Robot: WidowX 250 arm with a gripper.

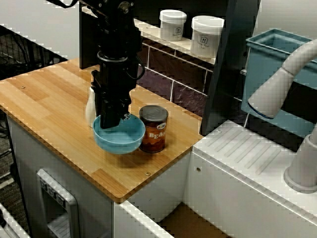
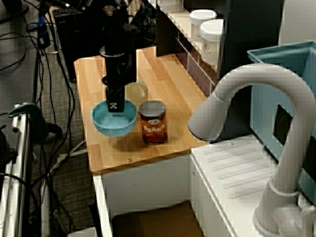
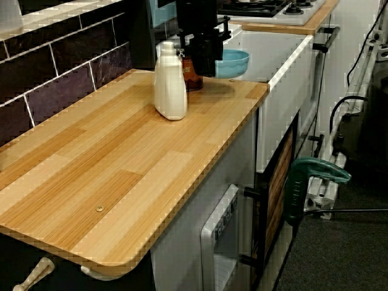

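My black gripper [image 1: 113,121] points straight down and is shut on the back rim of a light blue bowl [image 1: 120,136]. In the view along the counter, the bowl [image 3: 233,63] seems to hang a little above the wood, with its shadow below it. A brown can of beans [image 1: 154,128] stands upright just right of the bowl, almost touching it. A white bottle [image 1: 90,108] stands behind the gripper on the left. In the view from the sink side, the gripper [image 2: 115,106] reaches into the bowl [image 2: 114,121], and the can [image 2: 153,121] is beside it.
The wooden counter [image 1: 49,106] ends just in front of the bowl. Two white jars [image 1: 190,29] stand on a shelf behind. To the right are a white sink top [image 1: 247,158], a grey faucet [image 1: 287,79] and a blue rack [image 1: 277,54].
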